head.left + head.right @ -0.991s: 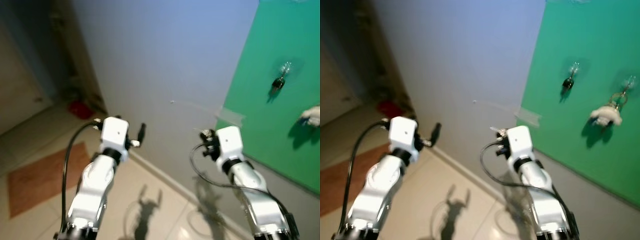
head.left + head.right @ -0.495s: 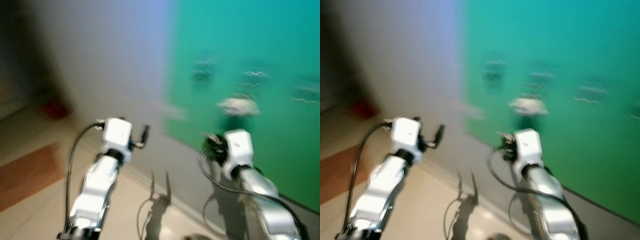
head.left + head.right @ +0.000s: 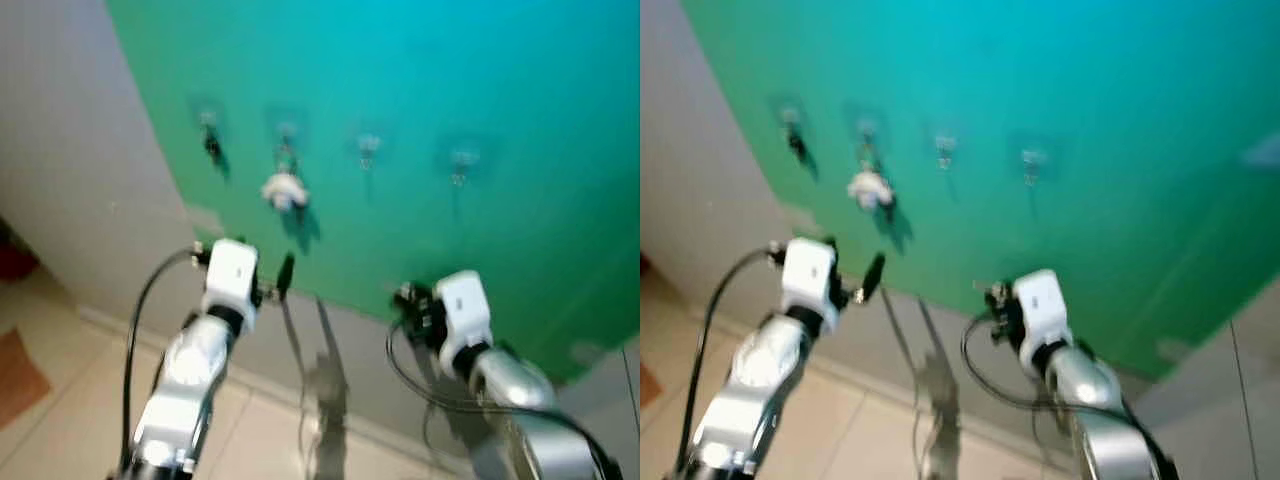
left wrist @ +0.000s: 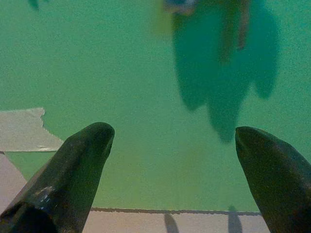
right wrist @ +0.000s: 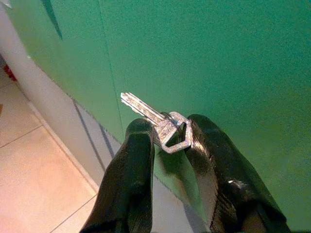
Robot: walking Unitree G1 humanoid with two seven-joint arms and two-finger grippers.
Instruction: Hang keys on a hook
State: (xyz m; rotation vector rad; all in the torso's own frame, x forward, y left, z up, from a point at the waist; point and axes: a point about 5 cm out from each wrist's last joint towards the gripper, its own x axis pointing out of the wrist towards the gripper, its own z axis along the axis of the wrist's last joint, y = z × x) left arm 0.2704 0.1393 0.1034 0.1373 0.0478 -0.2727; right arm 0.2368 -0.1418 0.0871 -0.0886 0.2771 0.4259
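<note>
A green panel (image 3: 520,90) on the wall carries a row of small hooks. The first hook (image 3: 208,122) holds a dark key, the second hook (image 3: 286,135) holds a white fob (image 3: 283,190), and the third hook (image 3: 367,146) and fourth hook (image 3: 460,160) look bare. My right gripper (image 5: 167,133) is shut on a silver key (image 5: 158,124), whose blade sticks out past the fingertips, in front of the panel's lower part. My left gripper (image 4: 170,138) is open with nothing between its fingers, close to the panel.
Grey wall (image 3: 70,180) lies left of and below the green panel, with a strip of tape (image 4: 22,130) at the panel's corner. Pale floor tiles (image 5: 39,179) run along the wall's foot. A brown mat (image 3: 15,365) lies at the far left.
The camera has swung right, so the green panel and its hooks now stand straight ahead instead of off to the right. Both arms keep their raised pose.
</note>
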